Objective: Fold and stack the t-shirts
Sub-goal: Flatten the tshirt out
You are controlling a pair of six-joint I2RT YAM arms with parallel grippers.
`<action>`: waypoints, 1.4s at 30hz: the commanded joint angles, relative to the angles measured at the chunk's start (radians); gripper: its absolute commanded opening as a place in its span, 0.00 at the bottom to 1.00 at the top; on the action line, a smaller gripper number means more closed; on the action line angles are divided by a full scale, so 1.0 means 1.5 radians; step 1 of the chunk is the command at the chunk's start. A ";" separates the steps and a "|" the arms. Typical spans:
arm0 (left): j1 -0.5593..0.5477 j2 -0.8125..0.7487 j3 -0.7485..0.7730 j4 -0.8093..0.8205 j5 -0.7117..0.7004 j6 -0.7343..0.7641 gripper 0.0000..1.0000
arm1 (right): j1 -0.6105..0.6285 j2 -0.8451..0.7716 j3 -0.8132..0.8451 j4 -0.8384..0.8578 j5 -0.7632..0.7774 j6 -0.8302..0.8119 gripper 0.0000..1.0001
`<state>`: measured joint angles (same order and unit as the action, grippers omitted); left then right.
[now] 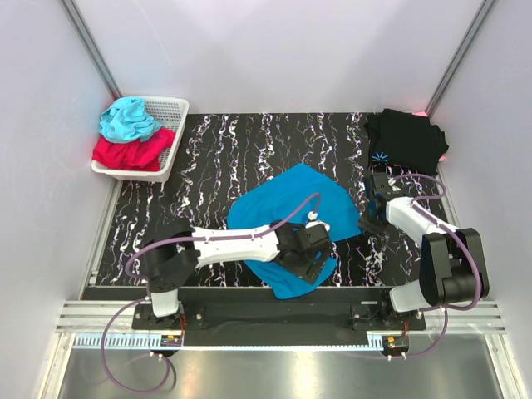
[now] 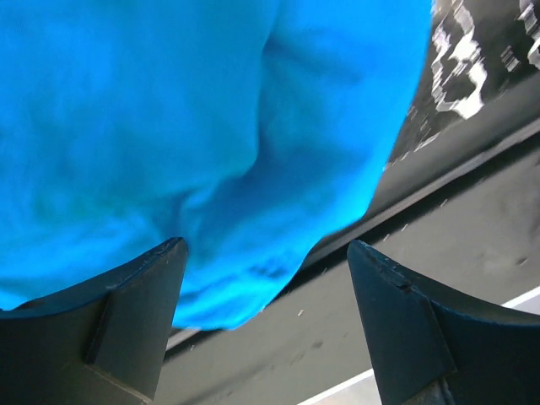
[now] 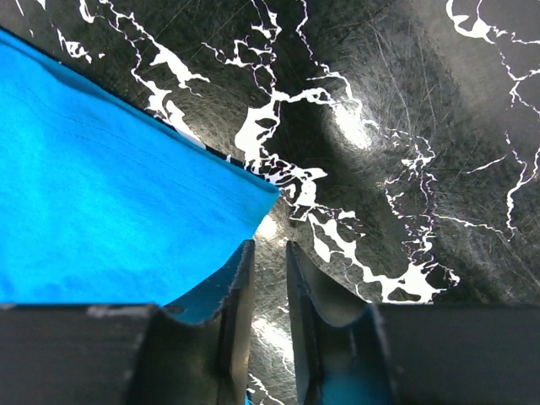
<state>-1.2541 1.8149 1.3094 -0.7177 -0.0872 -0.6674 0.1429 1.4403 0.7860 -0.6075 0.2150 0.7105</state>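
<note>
The medium-blue t-shirt (image 1: 287,212) lies spread, partly crumpled, at the table's middle; its near part hangs over the front edge. My left gripper (image 1: 314,259) hovers over that near part with jaws wide open. In the left wrist view the blue cloth (image 2: 211,126) fills the left and upper middle of the frame and its hem dips between the fingers (image 2: 143,291). My right gripper (image 1: 373,212) sits low at the shirt's right corner (image 3: 253,198), jaws a narrow gap apart with nothing between them. The black t-shirt (image 1: 406,138), with its pale-blue starburst, lies folded at the back right.
A white basket (image 1: 170,125) at the back left holds a cyan cloth (image 1: 126,118) and a red cloth (image 1: 125,154). The black marbled table top (image 1: 233,158) ends at a metal rail (image 1: 274,320) by the arm bases. White walls stand on three sides.
</note>
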 commanded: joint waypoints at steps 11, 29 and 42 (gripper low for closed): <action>-0.014 0.118 0.207 0.012 -0.044 -0.008 0.75 | -0.002 -0.018 0.015 -0.005 -0.019 -0.019 0.29; -0.016 0.231 0.289 0.097 0.008 -0.009 0.62 | -0.002 -0.025 0.018 -0.006 -0.026 -0.030 0.27; -0.016 0.345 0.402 -0.040 -0.112 -0.056 0.44 | -0.002 -0.042 0.020 -0.008 -0.030 -0.032 0.27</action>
<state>-1.2747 2.2822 1.8503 -0.6834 -0.1493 -0.7246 0.1425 1.4204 0.7872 -0.6109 0.1886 0.6731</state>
